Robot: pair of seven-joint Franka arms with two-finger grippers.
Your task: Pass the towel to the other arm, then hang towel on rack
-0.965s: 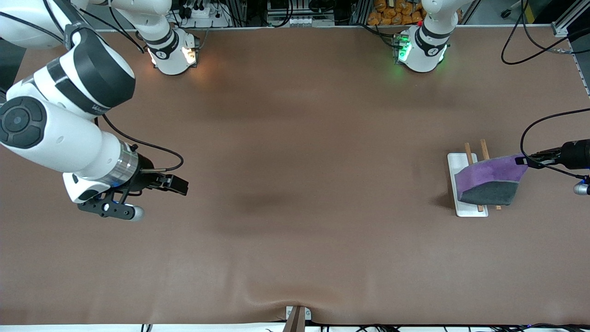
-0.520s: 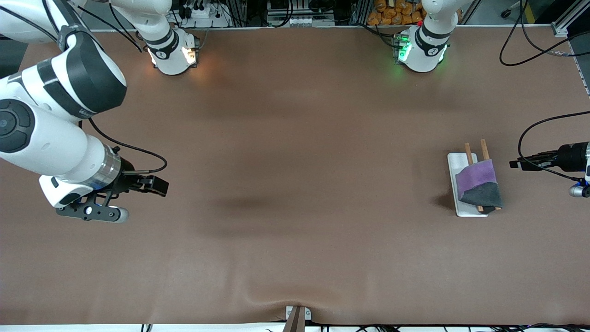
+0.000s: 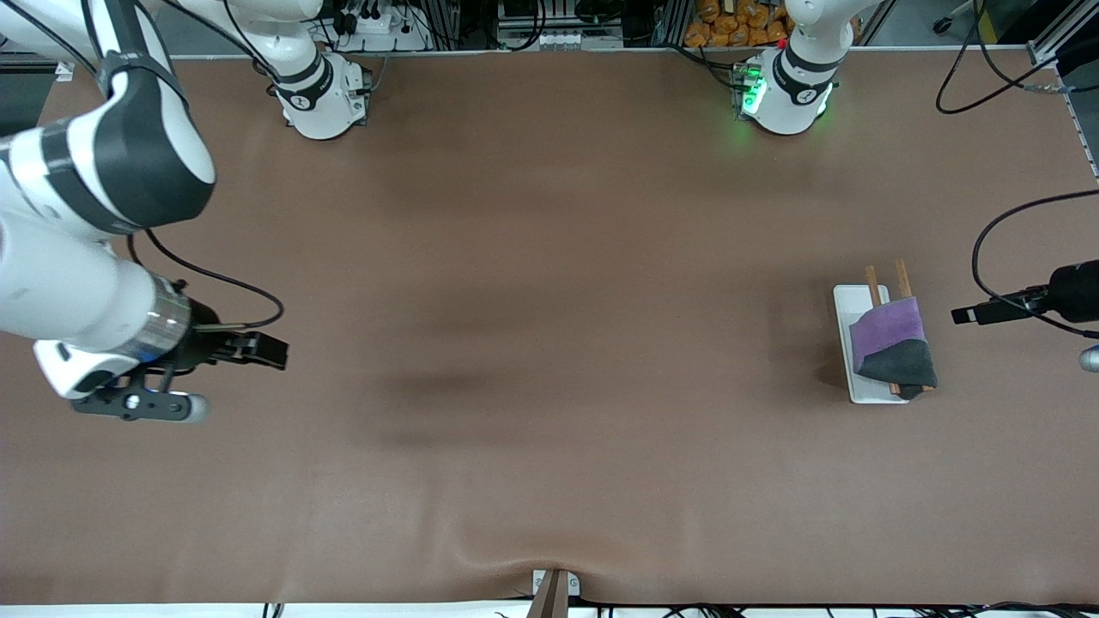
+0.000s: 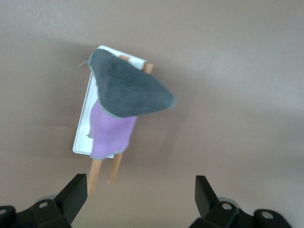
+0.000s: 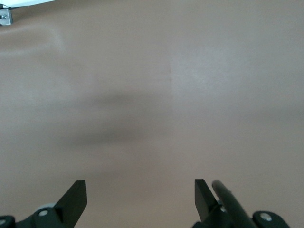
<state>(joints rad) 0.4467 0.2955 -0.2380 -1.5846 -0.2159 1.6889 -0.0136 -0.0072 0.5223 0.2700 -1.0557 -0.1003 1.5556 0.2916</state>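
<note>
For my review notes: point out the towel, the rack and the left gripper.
towel (image 3: pixel 893 343), front view, on its purple-grey fold.
rack (image 3: pixel 846 300), front view, bare white base plate.
left gripper (image 4: pixel 141 194), left wrist view, between its open fingertips.

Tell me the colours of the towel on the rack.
The towel is dark grey and purple, clearest in the left wrist view.

Purple-and-grey towel (image 3: pixel 893 350) drapes over the white-based rack's (image 3: pixel 850 302) two wooden rods.

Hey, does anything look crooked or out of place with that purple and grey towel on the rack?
Slightly. The purple and dark grey towel drapes over both brown wooden rods of the white-based rack, but bunched askew, its grey corner overhanging the base toward the open left gripper. Nothing looks spilled or damaged.
</note>
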